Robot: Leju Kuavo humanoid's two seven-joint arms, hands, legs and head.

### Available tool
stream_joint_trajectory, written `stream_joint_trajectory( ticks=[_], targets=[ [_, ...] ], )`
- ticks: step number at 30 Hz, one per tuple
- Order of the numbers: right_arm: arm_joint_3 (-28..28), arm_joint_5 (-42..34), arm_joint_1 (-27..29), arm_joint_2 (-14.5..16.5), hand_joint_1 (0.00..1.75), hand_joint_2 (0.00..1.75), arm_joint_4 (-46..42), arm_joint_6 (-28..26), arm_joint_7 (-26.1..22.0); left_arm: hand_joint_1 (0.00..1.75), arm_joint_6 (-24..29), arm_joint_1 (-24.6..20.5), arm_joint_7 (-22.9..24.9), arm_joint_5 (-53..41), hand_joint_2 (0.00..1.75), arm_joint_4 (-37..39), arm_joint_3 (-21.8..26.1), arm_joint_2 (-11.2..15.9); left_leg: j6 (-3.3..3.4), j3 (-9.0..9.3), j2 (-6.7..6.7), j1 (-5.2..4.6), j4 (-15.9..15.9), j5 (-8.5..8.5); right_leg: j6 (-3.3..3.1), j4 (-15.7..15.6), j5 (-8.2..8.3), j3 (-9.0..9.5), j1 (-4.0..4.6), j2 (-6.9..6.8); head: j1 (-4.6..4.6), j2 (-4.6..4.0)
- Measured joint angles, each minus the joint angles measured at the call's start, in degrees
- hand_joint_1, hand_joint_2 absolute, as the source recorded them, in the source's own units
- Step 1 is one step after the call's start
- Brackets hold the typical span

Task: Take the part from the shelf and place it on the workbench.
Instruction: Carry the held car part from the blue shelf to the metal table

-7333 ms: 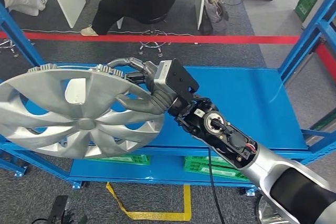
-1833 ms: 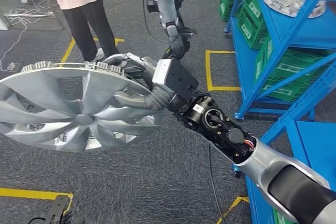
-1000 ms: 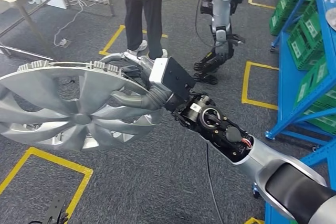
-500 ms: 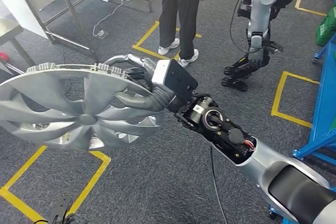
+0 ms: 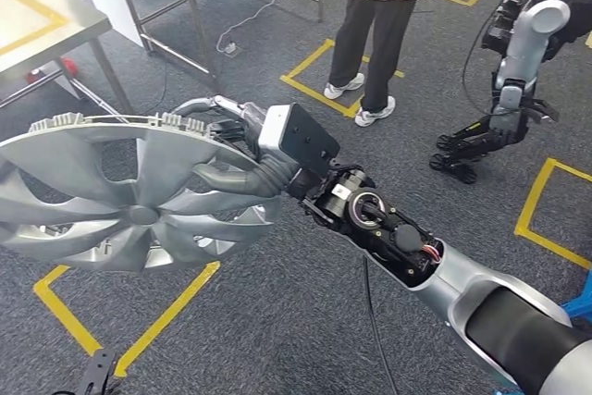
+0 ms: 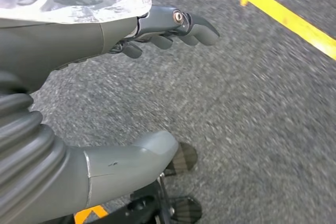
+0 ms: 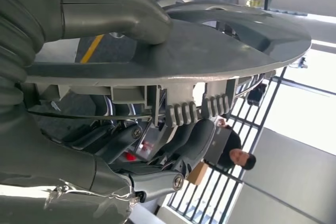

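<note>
The right hand point(image 5: 240, 159) is closed tight on the rim of the big wheel cover point(image 5: 132, 196), which looks light, stiff and wobbly.

Right arm: extended forward across the head view.
Right hand point(image 5: 240, 156): grips the wheel cover point(image 5: 126, 196) rim.
Left hand point(image 6: 118, 98): fingers apart, holding nothing.

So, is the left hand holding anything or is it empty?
Empty: the left hand hangs over the carpet with fingers and thumb apart, nothing between them.
</note>
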Motion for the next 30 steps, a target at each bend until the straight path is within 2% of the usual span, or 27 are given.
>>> stream_joint_trajectory(
  ticks=[1,2,3,5,6,7,8,9,10,11,12,13,14,16,17,18,20,21,22,23,24,25,27,28,30],
  targets=[
    [0.0,0.0,0.0,0.0,1.75,1.75,0.0,0.0,0.0,0.0,0.1,0.0,0.2,0.0,1.75,0.0,0.0,0.0,0.33,0.11,-0.52,0.2,-0.2,0.13,0.22,1.4,-1.04,-0.57,-0.14,1.07,0.09,0.0],
    [0.0,0.0,0.0,0.0,1.75,1.75,0.0,0.0,0.1,0.0,0.1,-0.1,0.4,0.1,1.75,0.0,0.0,-0.1,0.64,0.25,-1.18,0.41,-0.3,0.24,0.43,4.5,-2.84,-1.92,-0.3,2.61,0.24,0.0],
    [0.0,0.0,0.1,0.0,1.75,1.75,0.0,0.0,0.1,0.0,0.1,-0.1,0.5,0.1,1.75,0.0,0.0,-0.1,0.81,0.25,-1.78,0.38,-0.3,0.24,0.58,9.0,-5.05,-3.76,-0.41,4.24,0.49,0.0],
    [0.0,0.0,0.3,0.0,1.75,1.75,0.0,0.0,0.1,0.0,0.0,-0.2,0.5,0.2,1.75,0.0,0.0,-0.2,1.02,0.28,-3.11,0.35,-0.3,0.2,0.83,18.2,-8.85,-8.07,-0.48,5.78,0.81,0.0],
    [0.0,0.0,0.4,0.0,1.75,1.75,0.0,0.0,0.1,0.0,-0.2,-0.2,0.5,0.3,1.75,0.0,0.0,-0.3,1.05,0.32,-3.88,0.32,-0.2,0.16,0.87,20.6,-9.3,-9.45,-0.47,5.97,0.91,0.0],
    [0.0,0.0,0.5,0.0,1.75,1.75,0.0,0.0,0.2,0.0,-0.3,-0.1,0.5,0.4,1.75,0.0,0.0,-0.3,1.06,0.37,-4.66,0.31,-0.2,0.12,0.83,20.9,-8.64,-9.89,-0.47,6.04,0.93,0.0],
    [0.0,0.0,0.6,0.0,1.75,1.75,0.0,0.0,0.2,0.0,-0.4,-0.1,0.5,0.5,1.75,0.0,0.0,-0.3,1.01,0.46,-5.5,0.31,-0.1,0.06,0.7,19.1,-6.95,-9.37,-0.48,6.12,0.96,0.0],
    [-0.1,0.0,0.6,0.0,1.75,1.75,0.0,0.1,0.2,0.0,-0.5,-0.1,0.6,0.6,1.75,0.0,0.0,-0.3,0.89,0.63,-6.38,0.31,0.0,-0.07,0.45,14.6,-4.02,-7.61,-0.48,6.58,1.04,0.0],
    [-0.1,0.1,0.5,0.0,1.75,1.75,0.0,0.1,0.2,0.0,-0.6,-0.1,0.6,0.6,1.75,0.0,0.0,-0.4,0.73,0.77,-7.08,0.36,0.1,-0.21,0.16,9.6,-1.34,-5.56,-0.5,7.69,1.13,0.0],
    [-0.1,0.1,0.5,0.0,1.75,1.75,0.1,0.1,0.1,0.0,-0.6,-0.1,0.7,0.6,1.75,0.0,0.0,-0.5,0.53,0.83,-7.67,0.4,0.1,-0.31,-0.12,5.4,0.6,-3.69,-0.6,9.24,1.02,0.0],
    [-0.1,0.1,0.5,0.0,1.75,1.75,0.1,0.1,0.1,0.0,-0.6,-0.2,0.7,0.7,1.75,0.0,0.0,-0.6,0.28,0.66,-8.28,0.49,0.2,-0.33,-0.27,2.1,1.86,-2.19,-0.68,10.61,0.93,0.0],
    [-0.1,0.0,0.4,0.0,1.75,1.75,0.1,0.1,0.1,0.0,-0.6,-0.2,0.8,0.7,1.75,0.0,0.0,-0.7,-0.03,0.26,-8.78,0.7,0.3,-0.24,-0.34,0.9,1.88,-1.65,-0.63,11.4,0.91,0.0],
    [-0.1,0.1,0.4,0.0,1.75,1.75,0.1,0.1,0.1,0.0,-0.7,-0.2,0.9,0.7,1.75,0.0,0.0,-0.7,-0.44,-0.15,-9.39,0.91,0.3,-0.04,-0.36,0.6,1.68,-1.42,-0.6,11.44,0.9,0.0],
    [-0.1,0.1,0.3,0.0,1.75,1.75,0.1,0.1,0.2,0.0,-0.7,-0.1,1.0,0.7,1.75,0.0,0.0,-0.5,-1.22,-0.71,-10.38,1.14,0.3,0.21,-0.58,0.0,1.67,-1.09,-0.62,10.24,1.22,0.0],
    [-0.1,0.1,0.2,0.0,1.75,1.75,0.1,0.1,0.2,0.0,-0.7,0.0,1.1,0.6,1.75,0.0,0.0,-0.5,-1.54,-0.97,-9.66,0.98,0.8,-0.1,-0.75,-0.3,1.75,-0.82,-0.8,9.59,1.09,0.0],
    [-0.1,0.1,0.2,0.0,1.75,1.75,0.1,0.1,0.2,0.0,-0.6,-0.2,1.1,0.6,1.75,0.0,0.0,-0.5,-1.79,-2.01,-8.04,0.78,2.9,-1.23,-0.98,-0.5,1.8,-0.57,-0.89,8.79,0.84,0.0],
    [-0.1,0.1,0.1,0.0,1.75,1.75,0.1,0.1,0.1,0.0,-0.4,-0.5,0.9,0.4,1.75,0.0,0.0,-0.5,-2.2,-5.81,-4.2,0.63,10.5,-4.72,-1.35,-0.8,1.75,-0.29,-0.8,7.18,0.32,0.0],
    [-0.1,0.1,0.1,0.0,1.75,1.75,0.1,0.1,0.1,0.0,-0.1,-0.5,0.8,0.3,1.75,0.0,0.0,-0.5,-2.33,-8.32,-3.18,0.7,15.1,-6.46,-1.48,-0.7,1.69,-0.3,-0.7,6.33,0.18,0.0],
    [-0.1,0.1,0.2,0.0,1.75,1.75,0.1,0.1,0.1,0.0,0.1,-0.5,0.7,0.1,1.75,0.0,0.0,-0.5,-2.41,-10.01,-2.86,0.76,18.2,-7.28,-1.52,-0.7,1.64,-0.31,-0.65,5.59,0.14,0.0],
    [-0.1,0.1,0.3,0.0,1.75,1.75,0.2,0.1,0.1,0.0,0.4,-0.4,0.6,0.0,1.75,0.0,0.0,-0.6,-2.44,-10.86,-2.72,0.8,19.6,-7.31,-1.54,-0.7,1.6,-0.32,-0.61,4.91,0.09,0.0],
    [-0.1,0.1,0.3,0.0,1.75,1.75,0.2,0.1,0.2,0.0,0.6,-0.4,0.5,-0.2,1.75,0.0,0.0,-0.6,-2.4,-10.22,-2.64,0.83,18.2,-6.16,-1.51,-0.7,1.54,-0.31,-0.58,4.2,0.06,0.0],
    [-0.1,0.1,0.3,0.0,1.75,1.75,0.2,0.1,0.2,0.0,0.7,-0.3,0.5,-0.3,1.75,0.0,0.0,-0.6,-2.31,-8.24,-2.48,0.83,14.5,-4.31,-1.45,-0.7,1.45,-0.27,-0.55,3.61,0.06,0.0],
    [-0.1,0.1,0.3,0.0,1.75,1.75,0.2,0.1,0.2,0.0,1.0,-0.4,0.5,-0.3,1.75,0.0,0.0,-0.5,-1.93,-3.11,-1.45,0.7,5.2,-0.78,-1.2,-0.6,1.2,-0.11,-0.53,2.52,0.08,0.0],
    [-0.1,0.1,0.3,0.0,1.75,1.75,0.1,0.1,0.2,0.0,1.2,-0.5,0.4,-0.3,1.75,0.0,0.0,-0.5,-1.75,-1.52,-0.59,0.42,2.3,0.05,-0.97,-0.7,1.11,0.01,-0.47,2.09,0.03,0.0],
    [-0.1,0.1,0.2,0.0,1.75,1.75,0.1,0.1,0.1,0.0,1.6,-0.5,0.3,-0.3,1.75,0.0,0.0,-0.5,-1.07,-0.57,0.25,-0.09,0.2,0.17,-0.39,-0.8,0.95,0.2,-0.33,1.44,-0.04,0.0]
  ],
)
